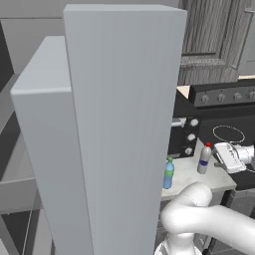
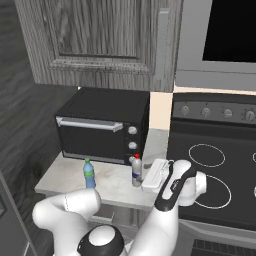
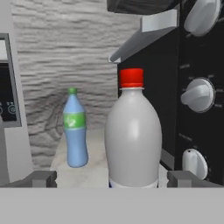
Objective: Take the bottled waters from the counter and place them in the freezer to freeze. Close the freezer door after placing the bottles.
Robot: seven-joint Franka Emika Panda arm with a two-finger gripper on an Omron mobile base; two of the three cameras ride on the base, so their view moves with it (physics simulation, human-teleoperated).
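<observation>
Two bottled waters stand upright on the pale counter (image 2: 62, 176) in front of the black toaster oven. The clear-whitish one with the red cap (image 3: 132, 140) (image 2: 136, 171) (image 1: 204, 159) is nearest my gripper (image 3: 113, 179) (image 2: 146, 179) (image 1: 217, 158). The gripper is open, level with the bottle's lower half and pointed straight at it, with the fingertips (image 3: 42, 178) wider than the bottle. I cannot tell whether they touch it. The blue one with the green cap (image 3: 75, 129) (image 2: 89, 174) (image 1: 169, 173) stands farther left. The freezer door (image 3: 6, 100), with its black dispenser panel, stands to the left of it.
The toaster oven (image 2: 102, 125) sits at the back of the counter, its knobs (image 3: 197, 94) close on my right. The black stovetop (image 2: 215, 160) lies to the right. Tall grey fridge panels (image 1: 124, 124) wall off the left. Wood cabinets (image 2: 100, 40) hang overhead.
</observation>
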